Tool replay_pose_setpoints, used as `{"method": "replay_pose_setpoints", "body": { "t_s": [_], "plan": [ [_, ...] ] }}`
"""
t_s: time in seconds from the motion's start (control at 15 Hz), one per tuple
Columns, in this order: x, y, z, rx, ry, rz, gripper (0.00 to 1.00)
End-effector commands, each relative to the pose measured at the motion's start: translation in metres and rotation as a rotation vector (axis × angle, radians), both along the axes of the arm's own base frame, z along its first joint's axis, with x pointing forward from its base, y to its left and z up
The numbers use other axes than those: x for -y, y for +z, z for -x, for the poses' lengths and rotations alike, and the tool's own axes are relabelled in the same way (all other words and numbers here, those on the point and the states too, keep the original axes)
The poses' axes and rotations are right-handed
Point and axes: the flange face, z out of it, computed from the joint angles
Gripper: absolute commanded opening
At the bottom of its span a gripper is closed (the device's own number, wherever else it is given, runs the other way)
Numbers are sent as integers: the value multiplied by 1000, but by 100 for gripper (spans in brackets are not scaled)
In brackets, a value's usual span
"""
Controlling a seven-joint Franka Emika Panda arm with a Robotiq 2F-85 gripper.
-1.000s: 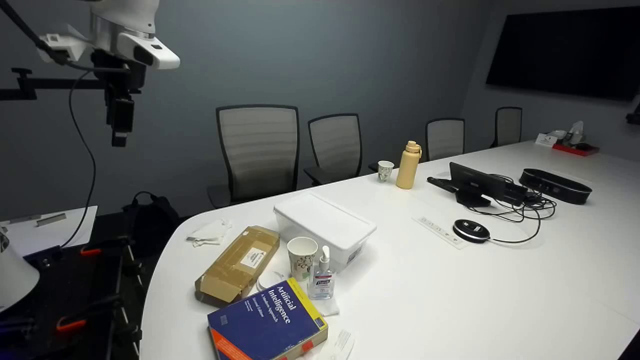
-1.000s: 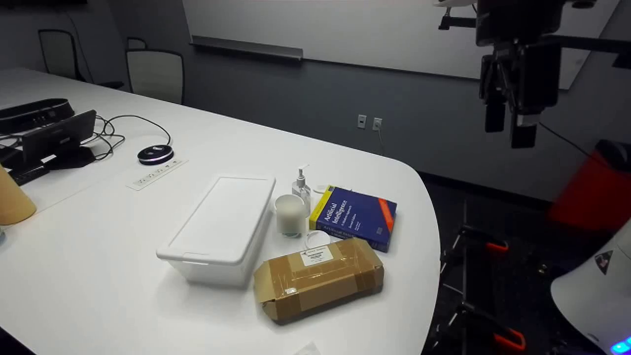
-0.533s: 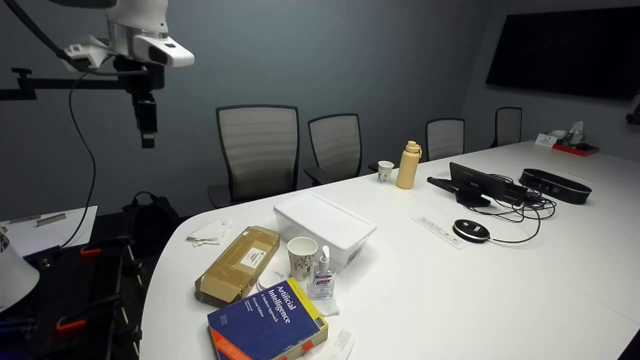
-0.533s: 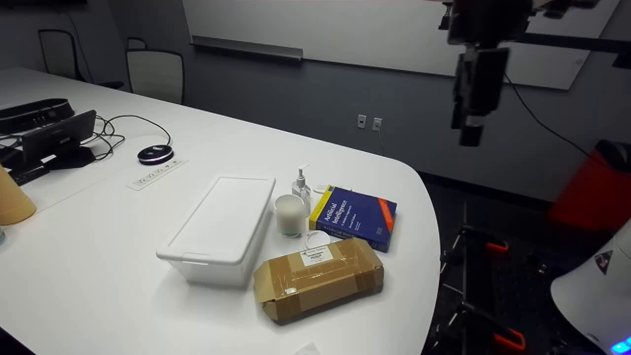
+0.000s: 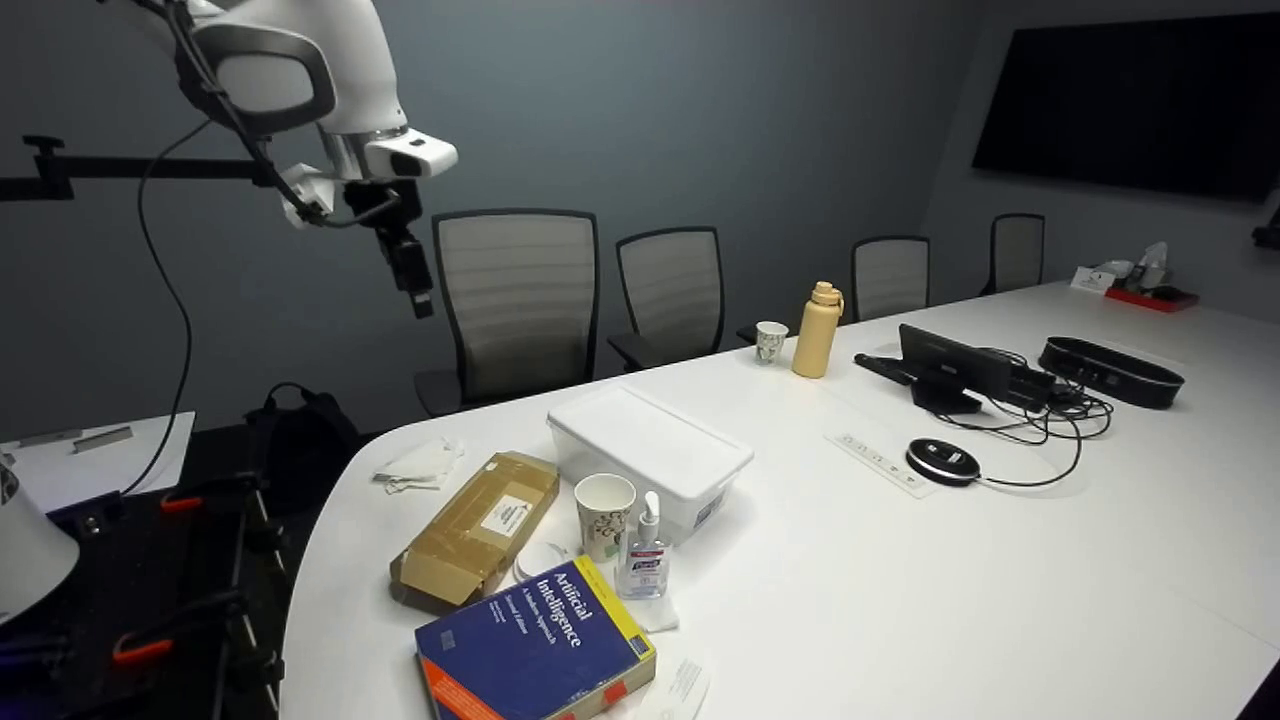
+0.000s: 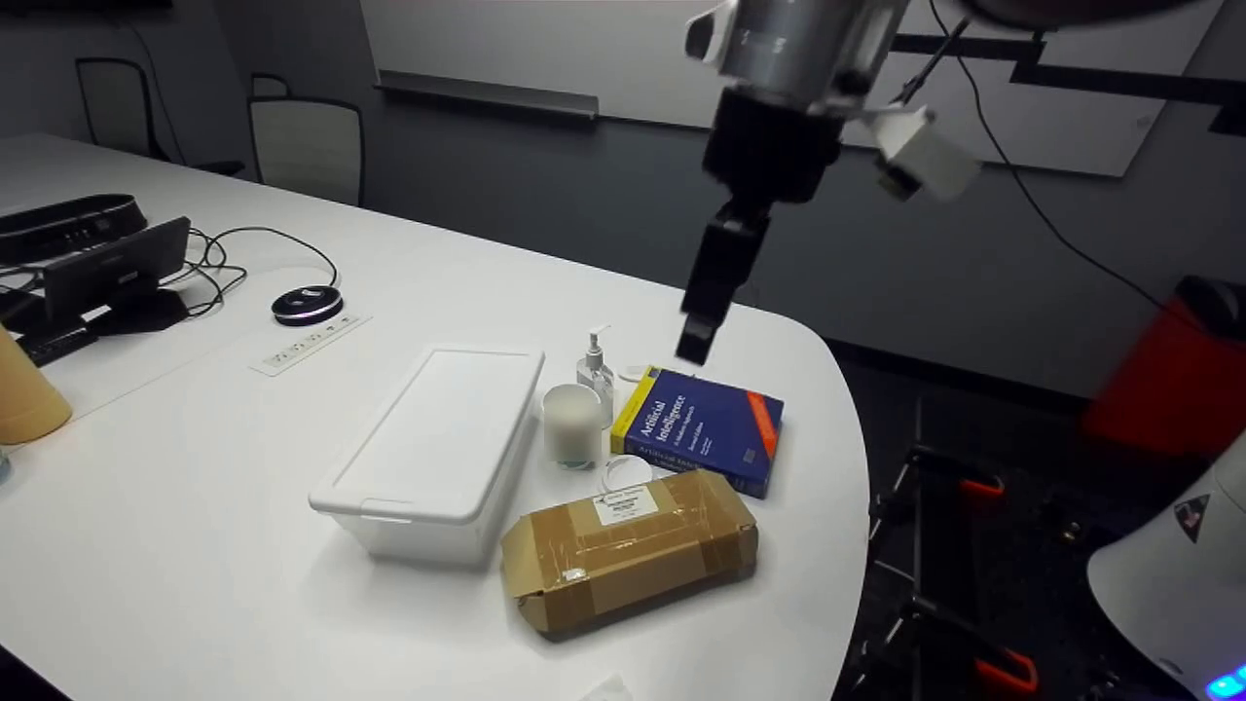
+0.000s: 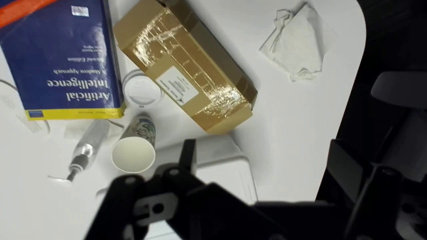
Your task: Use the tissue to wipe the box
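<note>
Apparently pre-grasp, with black two-fingered gripper spread wide and empty; next, should descend and pinch the crumpled white paper tissue lying near, not touching, the oblong tan cardboard box.

Open air separates the tool from everything lower down in both exterior views. In the wrist view, a bare strip of the bench goes forward from it to the tissue. Forward-left stands the box; further left, the cup, the bottle and the book obstruct; lower and to the left, also the white container.
</note>
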Motion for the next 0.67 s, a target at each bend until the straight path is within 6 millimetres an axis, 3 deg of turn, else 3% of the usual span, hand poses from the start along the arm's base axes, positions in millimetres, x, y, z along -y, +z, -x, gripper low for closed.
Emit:
{"method": "replay_pose_setpoints", "body": {
  "t_s": [0.0, 0.6],
  "plan": [
    [-41, -39, -28, 41, 31, -7, 100],
    [-104, -145, -44, -14, 135, -47, 100]
  ]
}}
